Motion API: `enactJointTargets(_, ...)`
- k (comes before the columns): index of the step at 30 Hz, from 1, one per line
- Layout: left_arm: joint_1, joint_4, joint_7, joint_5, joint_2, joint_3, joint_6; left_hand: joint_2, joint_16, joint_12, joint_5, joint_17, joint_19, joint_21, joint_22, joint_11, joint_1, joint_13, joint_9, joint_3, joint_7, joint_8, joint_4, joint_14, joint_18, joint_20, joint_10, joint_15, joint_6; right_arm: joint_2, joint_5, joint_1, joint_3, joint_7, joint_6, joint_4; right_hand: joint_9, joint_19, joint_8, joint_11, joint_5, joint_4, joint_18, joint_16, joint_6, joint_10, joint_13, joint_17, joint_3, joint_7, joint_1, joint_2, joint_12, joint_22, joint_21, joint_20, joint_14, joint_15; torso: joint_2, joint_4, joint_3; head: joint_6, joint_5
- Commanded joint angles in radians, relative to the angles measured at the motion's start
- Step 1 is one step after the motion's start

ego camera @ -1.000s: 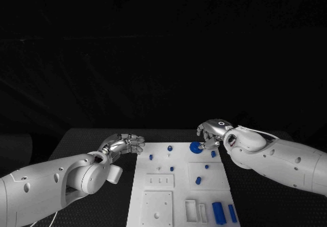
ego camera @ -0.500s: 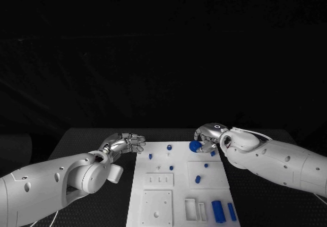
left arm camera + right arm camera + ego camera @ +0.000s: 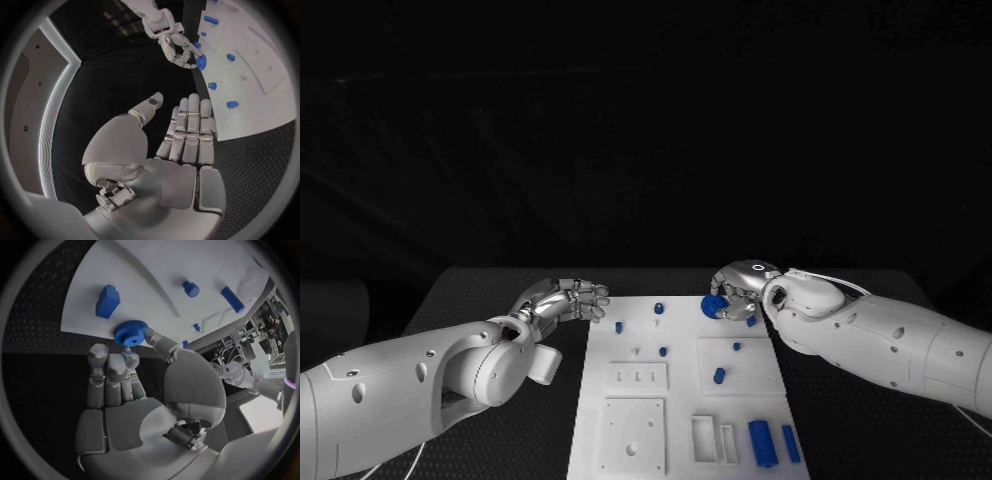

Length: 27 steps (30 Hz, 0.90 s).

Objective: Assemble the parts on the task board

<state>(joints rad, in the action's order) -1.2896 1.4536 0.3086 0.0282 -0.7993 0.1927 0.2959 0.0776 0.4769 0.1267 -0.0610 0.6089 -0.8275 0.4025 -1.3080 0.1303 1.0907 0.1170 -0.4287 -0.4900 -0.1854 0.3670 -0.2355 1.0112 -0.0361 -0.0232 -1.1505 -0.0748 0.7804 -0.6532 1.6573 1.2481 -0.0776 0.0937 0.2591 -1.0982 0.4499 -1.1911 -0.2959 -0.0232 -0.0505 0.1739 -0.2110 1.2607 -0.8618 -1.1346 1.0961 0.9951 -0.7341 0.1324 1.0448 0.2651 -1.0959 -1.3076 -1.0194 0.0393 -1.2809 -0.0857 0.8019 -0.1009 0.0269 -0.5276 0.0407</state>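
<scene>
Right hand [image 3: 741,287] pinches a blue gear [image 3: 714,305] between thumb and fingertips, at the far right corner of the white board [image 3: 678,400]. The right wrist view shows the toothed disc [image 3: 130,333] held just over the board's edge, near a blue block [image 3: 107,301].

Change over the last second: the right hand has drawn slightly inward and lowered; the gear has stayed at about the same spot, at the board's far edge. Reads as a pick-up under way, gear not yet seated anywhere.

Left hand [image 3: 568,300] hangs beside the board's far left corner above the desk [image 3: 473,300], fingers side by side and partly curled, holding nothing; no real shift in position.

Other blue pieces lie scattered across the board: small pegs [image 3: 659,313] mid-board, longer bars [image 3: 763,444] at the near right. My guess: the gear's post must be found next.
</scene>
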Motion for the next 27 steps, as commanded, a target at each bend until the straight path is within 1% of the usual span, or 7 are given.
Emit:
enactJointTargets(1, -0.001, 0.005, 0.011, 0.004, 0.002, -0.001, -0.017, -0.001, -0.001, -0.006, -0.002, 0.001, 0.006, 0.006, -0.022, 0.001, -0.009, -0.001, -0.001, -0.005, -0.003, -0.004, -0.003, -0.001, -0.018, -0.001, -0.004, -0.002, 0.0, 0.003, 0.0, 0.0, 0.0, -0.012, -0.007, 0.006, 0.0, -0.001, -0.001, 0.003, 0.002, -0.006, -0.051, 0.005, -0.003, 0.006, 0.001, 0.002, -0.013, 0.001, -0.002, -0.012, -0.005, -0.02, -0.006, 0.008, -0.008, -0.002, 0.0, -0.0001, -0.0004, -0.001, -0.001)
enactJointTargets(3, -0.001, 0.006, 0.01, 0.004, 0.003, -0.001, -0.018, -0.001, -0.001, -0.006, -0.002, 0.002, 0.006, 0.006, -0.022, 0.001, -0.009, -0.001, -0.001, -0.005, -0.003, -0.004, -0.003, -0.001, -0.018, -0.001, -0.004, -0.002, 0.0, 0.006, 0.0, -0.001, 0.0, -0.013, -0.008, 0.009, -0.001, 0.0, 0.0, 0.003, 0.002, -0.015, -0.051, 0.005, -0.002, 0.007, 0.001, 0.005, -0.028, 0.001, -0.001, -0.015, -0.006, -0.019, -0.007, 0.008, -0.008, -0.002, -0.001, -0.0003, -0.0005, -0.002, -0.002)
enactJointTargets(8, -0.001, 0.009, 0.01, 0.004, 0.003, -0.001, -0.019, -0.001, -0.001, -0.007, -0.002, 0.002, 0.006, 0.006, -0.022, 0.001, -0.009, -0.001, -0.001, -0.005, -0.003, -0.004, -0.003, -0.001, -0.018, -0.001, -0.003, -0.002, 0.0, 0.01, 0.0, -0.003, -0.001, -0.013, -0.012, 0.019, -0.001, 0.001, -0.001, 0.002, 0.002, -0.028, -0.051, 0.004, -0.003, 0.008, 0.0, 0.009, -0.048, 0.002, -0.002, -0.018, -0.008, -0.019, -0.011, 0.007, -0.008, -0.001, -0.001, 0.002, 0.0003, -0.005, -0.004)
enactJointTargets(13, -0.001, 0.011, 0.01, 0.004, 0.004, -0.001, -0.019, -0.001, -0.001, -0.007, -0.002, 0.002, 0.007, 0.006, -0.022, 0.001, -0.01, -0.001, -0.001, -0.005, -0.003, -0.004, -0.003, -0.001, -0.018, -0.001, -0.003, -0.002, 0.0, 0.014, 0.0, -0.004, -0.001, -0.014, -0.013, 0.029, -0.001, 0.002, -0.001, 0.002, 0.002, -0.03, -0.051, 0.004, -0.003, 0.008, 0.0, 0.01, -0.054, 0.002, -0.002, -0.019, -0.009, -0.02, -0.012, 0.007, -0.008, -0.001, -0.001, 0.0026, 0.0006, -0.006, -0.005)
enactJointTargets(16, -0.001, 0.011, 0.01, 0.004, 0.005, -0.001, -0.019, -0.001, -0.001, -0.008, -0.002, 0.002, 0.007, 0.006, -0.022, 0.001, -0.01, -0.001, -0.001, -0.005, -0.003, -0.005, -0.003, -0.001, -0.018, -0.001, -0.003, -0.002, 0.0, 0.016, 0.0, -0.006, -0.001, -0.014, -0.019, 0.026, -0.001, 0.002, -0.001, 0.002, 0.002, -0.03, -0.051, 0.004, -0.003, 0.009, 0.0, 0.011, -0.055, 0.002, -0.003, -0.017, -0.009, -0.02, -0.012, 0.007, -0.008, -0.001, -0.001, 0.0026, 0.0, -0.005, -0.005)
enactJointTargets(24, -0.001, 0.014, 0.01, 0.004, 0.005, -0.001, -0.019, -0.001, -0.002, -0.008, -0.002, 0.002, 0.007, 0.007, -0.022, 0.002, -0.01, -0.001, -0.001, -0.006, -0.003, -0.005, -0.004, -0.001, -0.018, -0.001, -0.003, -0.002, 0.0, 0.023, 0.012, -0.012, -0.006, -0.012, -0.037, 0.036, 0.001, 0.002, -0.006, 0.003, 0.002, -0.03, -0.051, 0.004, -0.012, 0.009, 0.0, 0.013, -0.059, 0.001, -0.003, -0.018, -0.011, -0.02, -0.015, 0.007, -0.009, -0.001, -0.001, 0.002, 0.0, -0.009, -0.005)
enactJointTargets(27, -0.001, 0.014, 0.01, 0.004, 0.004, -0.001, -0.019, -0.001, -0.002, -0.009, -0.002, 0.002, 0.007, 0.007, -0.022, 0.002, -0.01, -0.001, -0.001, -0.006, -0.003, -0.005, -0.004, -0.001, -0.018, -0.001, -0.003, -0.002, 0.0, 0.023, 0.016, -0.014, -0.008, -0.01, -0.046, 0.037, 0.002, 0.003, -0.007, 0.003, 0.002, -0.03, -0.051, 0.004, -0.013, 0.009, 0.0, 0.014, -0.06, 0.001, -0.002, -0.019, -0.011, -0.02, -0.016, 0.007, -0.009, -0.001, -0.002, 0.0031, -0.0001, -0.01, -0.006)
